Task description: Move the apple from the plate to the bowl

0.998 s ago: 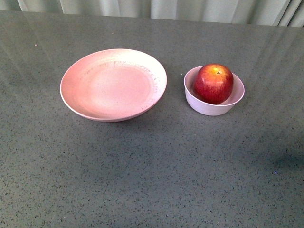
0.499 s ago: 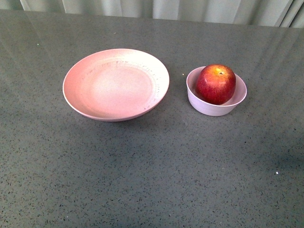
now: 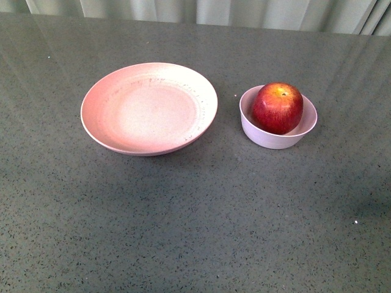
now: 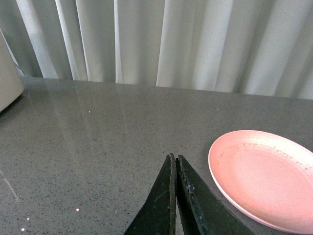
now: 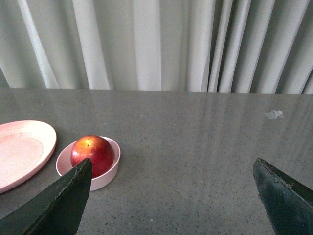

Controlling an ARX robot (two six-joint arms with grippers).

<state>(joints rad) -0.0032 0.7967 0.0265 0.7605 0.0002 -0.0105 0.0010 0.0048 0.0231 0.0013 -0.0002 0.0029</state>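
Nothing on the table has shifted in the last half second; two seconds back, the whole front view sat slightly further left. Apple (image 3: 278, 108) rests in bowl (image 3: 263, 138), plate (image 3: 98, 131) bare beside it. Left gripper (image 4: 175, 161) pinched closed, empty. Right gripper (image 5: 171, 196) spread wide, empty, well back from the bowl. Transfer looks done; next, probably just parking both arms.
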